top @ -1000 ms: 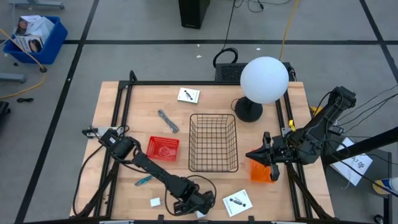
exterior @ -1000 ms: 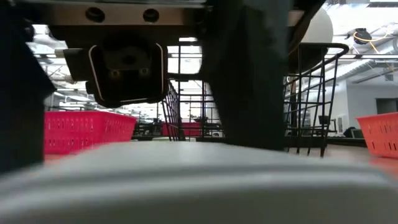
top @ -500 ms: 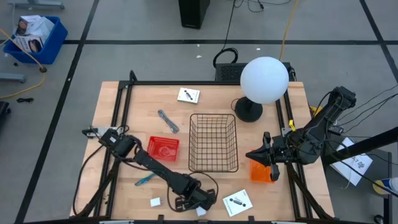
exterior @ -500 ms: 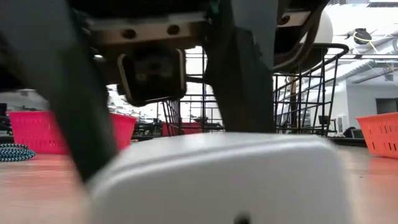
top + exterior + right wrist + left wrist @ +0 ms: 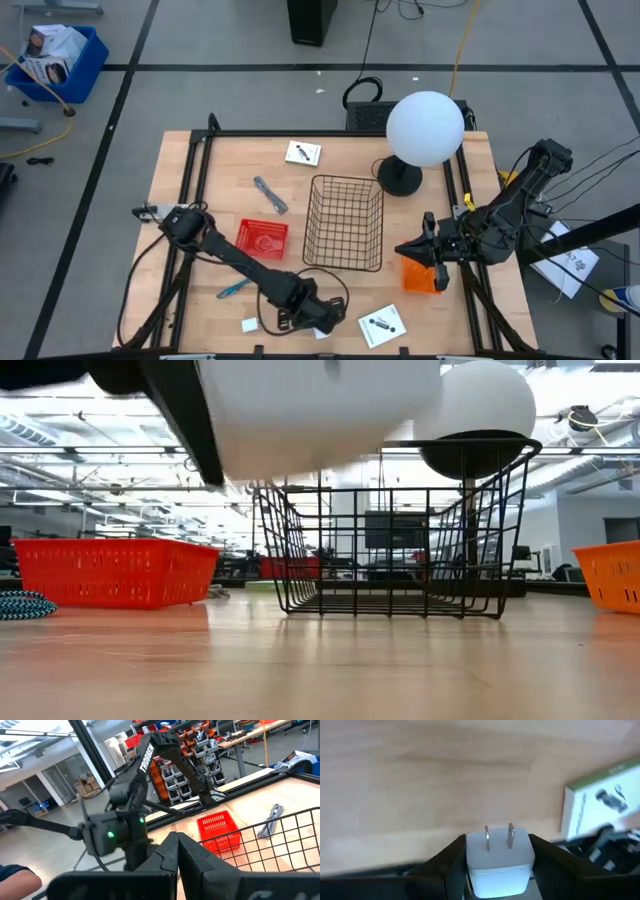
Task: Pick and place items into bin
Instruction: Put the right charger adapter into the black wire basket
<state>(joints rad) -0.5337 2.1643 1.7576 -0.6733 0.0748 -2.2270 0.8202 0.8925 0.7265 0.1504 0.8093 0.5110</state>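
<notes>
My left gripper (image 5: 318,328) is at the table's near edge, shut on a small white block with two metal prongs (image 5: 499,856). The low view shows that block (image 5: 320,405) above the table. A second white block (image 5: 250,324) and the teal cord (image 5: 232,290) lie to its left. One white card (image 5: 381,323) lies beside the gripper, the other (image 5: 303,153) near the far edge. The grey bent piece (image 5: 270,195) lies left of the black wire basket (image 5: 345,225). My right gripper (image 5: 408,250) waits shut at the right. My left gripper pinches the white block by its two opposite side faces (image 5: 470,860), one finger (image 5: 451,865) on each side. The fingers come from above, pointing down. The two prongs (image 5: 497,837) stick out past the fingertips. The block is lifted clear of the table.
A red basket (image 5: 263,240) stands left of the wire basket, an orange bin (image 5: 422,276) under my right gripper. A lamp with a white globe (image 5: 425,128) stands at the far right. My left arm reaches over the wood between the near edge and the baskets.
My left gripper has risen from the table at the near edge, taking the white block with it. In the low view the block has gone from resting on the wood to hanging high in the picture.
</notes>
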